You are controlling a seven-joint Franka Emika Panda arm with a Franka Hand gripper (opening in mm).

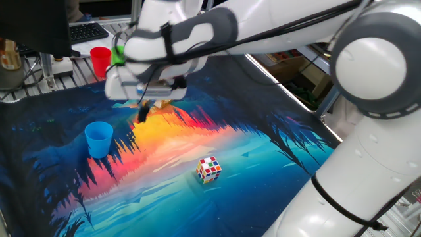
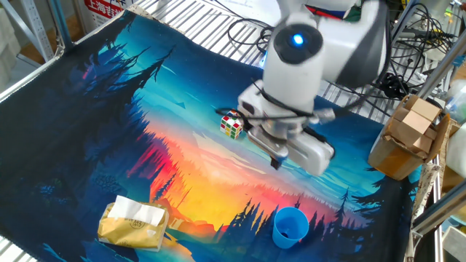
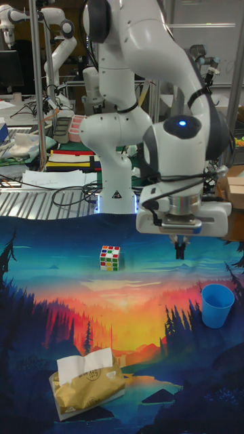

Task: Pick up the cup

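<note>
The cup (image 1: pixel 99 139) is light blue and stands upright on the printed mat, empty, with nothing touching it. It also shows as the cup (image 2: pixel 291 225) near the mat's edge and the cup (image 3: pixel 217 305) at the right. My gripper (image 1: pixel 140 116) hangs above the mat, a short way from the cup and higher than its rim. In the other fixed view the gripper (image 2: pixel 275 161) is above and behind the cup; in the tall view the gripper (image 3: pixel 179 252) is up and to the left of it. Its fingers look pressed together with nothing between them.
A colourful puzzle cube (image 1: pixel 209 168) lies mid-mat. A yellow tissue pack (image 2: pixel 133 222) rests near a mat corner. A red cup (image 1: pixel 100 60) and a green cup (image 1: pixel 118 55) stand off the mat behind. A cardboard box (image 2: pixel 406 138) is beside the mat.
</note>
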